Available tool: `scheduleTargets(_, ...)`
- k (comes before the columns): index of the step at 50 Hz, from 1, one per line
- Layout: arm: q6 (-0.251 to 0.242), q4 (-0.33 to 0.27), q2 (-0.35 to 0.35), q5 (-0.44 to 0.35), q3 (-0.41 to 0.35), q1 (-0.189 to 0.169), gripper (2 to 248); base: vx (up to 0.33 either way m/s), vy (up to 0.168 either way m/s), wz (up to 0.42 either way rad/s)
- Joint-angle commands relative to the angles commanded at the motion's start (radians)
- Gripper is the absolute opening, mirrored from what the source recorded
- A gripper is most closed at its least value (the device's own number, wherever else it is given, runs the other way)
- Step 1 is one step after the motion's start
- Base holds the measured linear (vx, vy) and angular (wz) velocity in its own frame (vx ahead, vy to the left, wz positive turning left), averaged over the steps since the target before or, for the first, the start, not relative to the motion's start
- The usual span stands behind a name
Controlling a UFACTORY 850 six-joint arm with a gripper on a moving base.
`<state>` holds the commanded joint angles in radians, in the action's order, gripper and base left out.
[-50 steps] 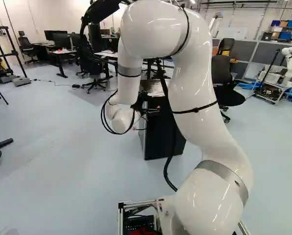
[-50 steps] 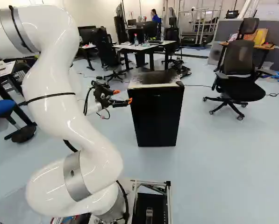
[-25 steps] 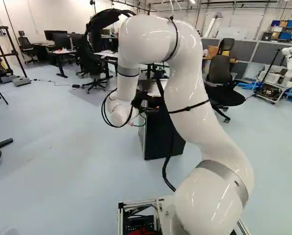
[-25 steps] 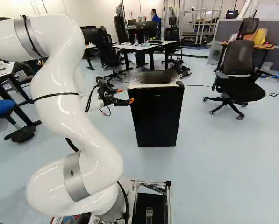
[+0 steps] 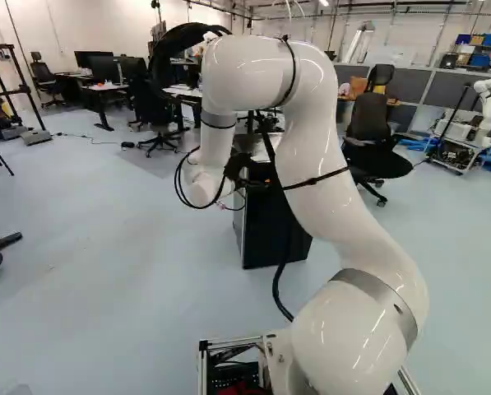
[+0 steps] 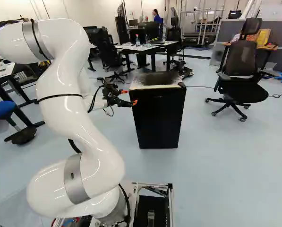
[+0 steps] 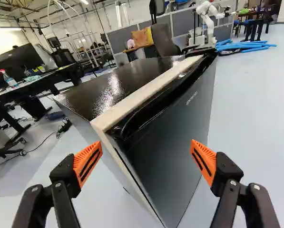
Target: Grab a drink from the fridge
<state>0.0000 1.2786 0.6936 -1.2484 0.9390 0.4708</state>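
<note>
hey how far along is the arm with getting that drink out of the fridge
Early stage. Done: the arm has the pincer up near the fridge, pointed at it.

In hand: nothing. The pincer is open, with the fridge ahead of it, so this looks like lining up on the door.

Left: the door looks shut and no drink is gripped, so opening it and taking one out both remain.

no words clear enough to read, tiny pale letters [image 7: 191, 98] in a row on the front of the black fridge [image 7: 170, 142], too small and faint to tell
</note>
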Motion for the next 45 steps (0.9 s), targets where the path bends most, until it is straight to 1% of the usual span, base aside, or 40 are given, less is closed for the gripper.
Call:
scheduleTargets(14, 0.000, 0.000, 0.004, 0.000, 0.007, -0.005, 247, 0.000, 0.000, 0.000)
scheduleTargets(16, -0.006, 0.000, 0.004, 0.000, 0.007, -0.005, 247, 0.000, 0.000, 0.000)
scheduleTargets(21, -0.041, 0.000, 0.004, 0.000, 0.007, -0.005, 247, 0.000, 0.000, 0.000)
scheduleTargets(29, -0.117, 0.000, 0.004, 0.000, 0.007, -0.005, 247, 0.000, 0.000, 0.000)
scheduleTargets(45, -0.117, 0.000, 0.004, 0.000, 0.007, -0.005, 247, 0.000, 0.000, 0.000)
